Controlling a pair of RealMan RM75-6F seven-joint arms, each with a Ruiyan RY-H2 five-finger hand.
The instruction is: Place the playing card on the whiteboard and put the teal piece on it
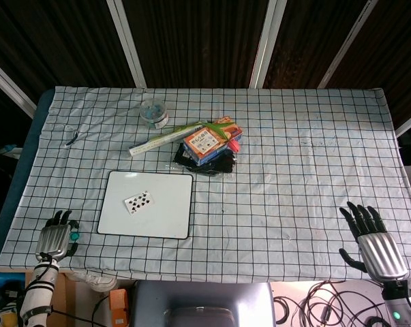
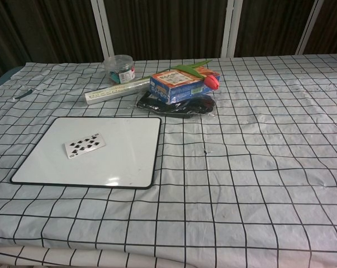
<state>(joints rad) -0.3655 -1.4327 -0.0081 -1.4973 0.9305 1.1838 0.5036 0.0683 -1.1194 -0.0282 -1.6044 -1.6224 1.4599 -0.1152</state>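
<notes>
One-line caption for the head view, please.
Card lies on the whiteboard; left hand is around a teal piece at the table's edge.

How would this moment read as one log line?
card: on whiteboard | teal piece: on table between left hand's fingers, not yet placed | right hand: open

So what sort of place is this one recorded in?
Probably a lab or workshop data-collection setup, not a home: a table under a gridded cloth, loose cables on the floor, dark curtains behind, and staged props such as the whiteboard.
</notes>
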